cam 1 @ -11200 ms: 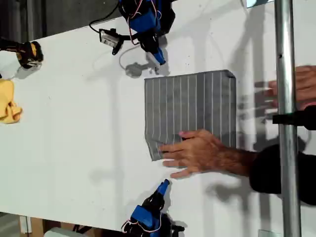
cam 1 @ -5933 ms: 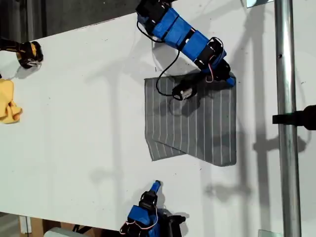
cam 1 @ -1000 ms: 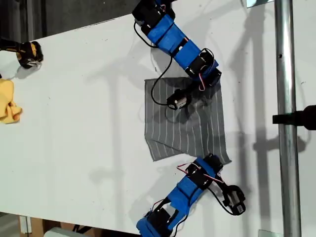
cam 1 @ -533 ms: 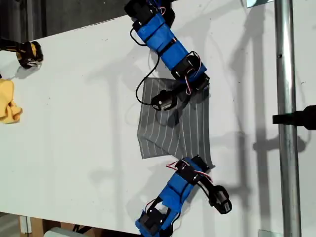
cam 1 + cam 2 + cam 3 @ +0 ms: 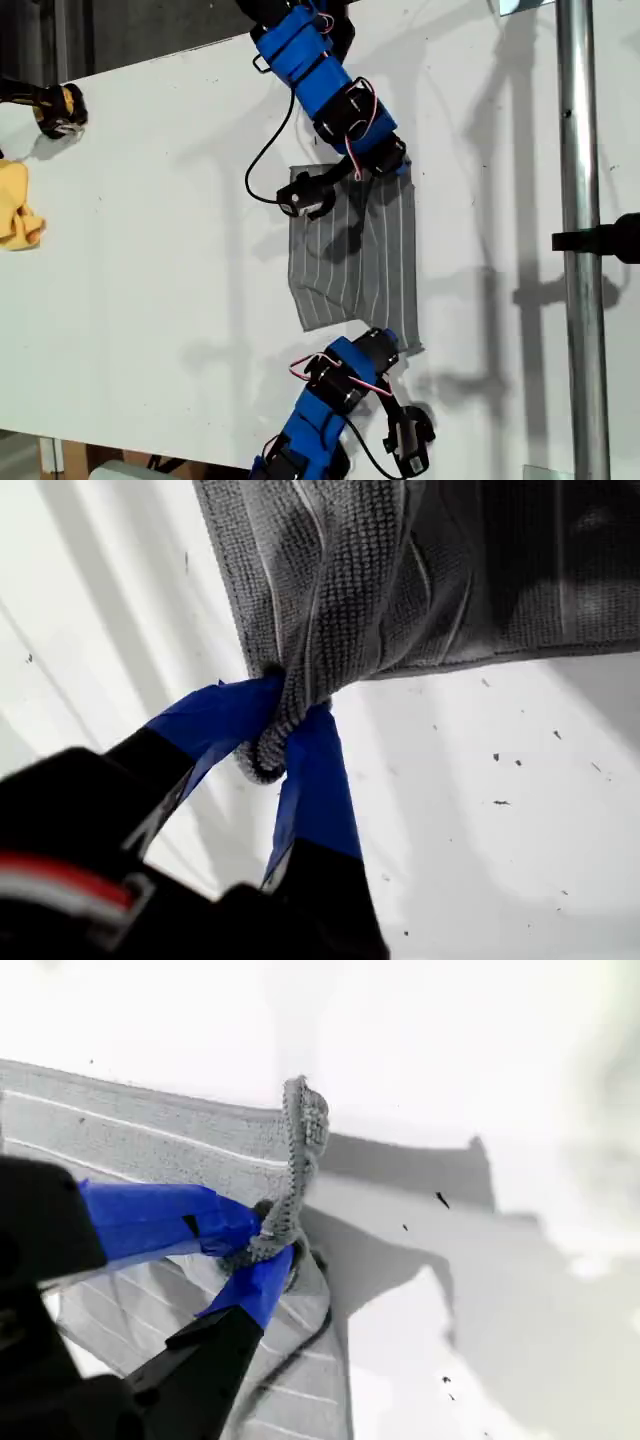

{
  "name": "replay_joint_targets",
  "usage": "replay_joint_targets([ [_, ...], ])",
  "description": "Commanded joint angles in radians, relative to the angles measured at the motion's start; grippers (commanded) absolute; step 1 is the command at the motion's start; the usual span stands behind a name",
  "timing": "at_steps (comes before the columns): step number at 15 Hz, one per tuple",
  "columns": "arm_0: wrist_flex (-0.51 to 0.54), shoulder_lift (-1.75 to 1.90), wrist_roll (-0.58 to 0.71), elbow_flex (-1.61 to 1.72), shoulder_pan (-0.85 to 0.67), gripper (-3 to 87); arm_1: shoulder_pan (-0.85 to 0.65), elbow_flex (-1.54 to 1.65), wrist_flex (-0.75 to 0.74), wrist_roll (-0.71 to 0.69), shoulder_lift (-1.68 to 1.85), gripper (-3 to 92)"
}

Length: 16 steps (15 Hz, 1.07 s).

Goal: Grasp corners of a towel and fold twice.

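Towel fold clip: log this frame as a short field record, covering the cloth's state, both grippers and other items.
towel: grey, white pinstripes, rumpled on the white table
my first gripper: shut on a towel corner
my second gripper: shut on a towel corner
fold: not yet laid over
yellow cloth: at exterior view's left edge, apart from towel
person: none in view

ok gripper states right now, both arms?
My first gripper: closed, pinching a corner of the towel.
My second gripper: closed, pinching another corner of the towel.
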<state>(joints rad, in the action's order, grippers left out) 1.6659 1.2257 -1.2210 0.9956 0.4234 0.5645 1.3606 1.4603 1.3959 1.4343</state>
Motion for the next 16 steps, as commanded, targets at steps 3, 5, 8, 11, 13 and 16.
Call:
replay_joint_targets([
  [3,-0.002,0.120,0.089,0.107,-0.167,-1.6,-0.127,0.006,0.025,-0.035,0.087,-0.2],
  [5,0.000,0.146,0.146,0.140,-0.235,-1.6,-0.199,0.038,0.037,-0.071,0.129,-0.2],
  [8,0.002,0.244,0.238,0.227,-0.367,-1.6,-0.344,0.147,0.048,-0.149,0.268,-0.2],
  [11,0.002,0.272,0.337,0.267,-0.505,-1.6,-0.488,0.212,0.072,-0.242,0.362,-0.2],
  [13,0.002,0.281,0.393,0.270,-0.588,-1.6,-0.574,0.235,0.087,-0.301,0.405,-0.2],
  [16,-0.011,0.282,0.456,0.307,-0.681,-1.6,-0.686,0.267,0.087,-0.385,0.436,-0.2],
])
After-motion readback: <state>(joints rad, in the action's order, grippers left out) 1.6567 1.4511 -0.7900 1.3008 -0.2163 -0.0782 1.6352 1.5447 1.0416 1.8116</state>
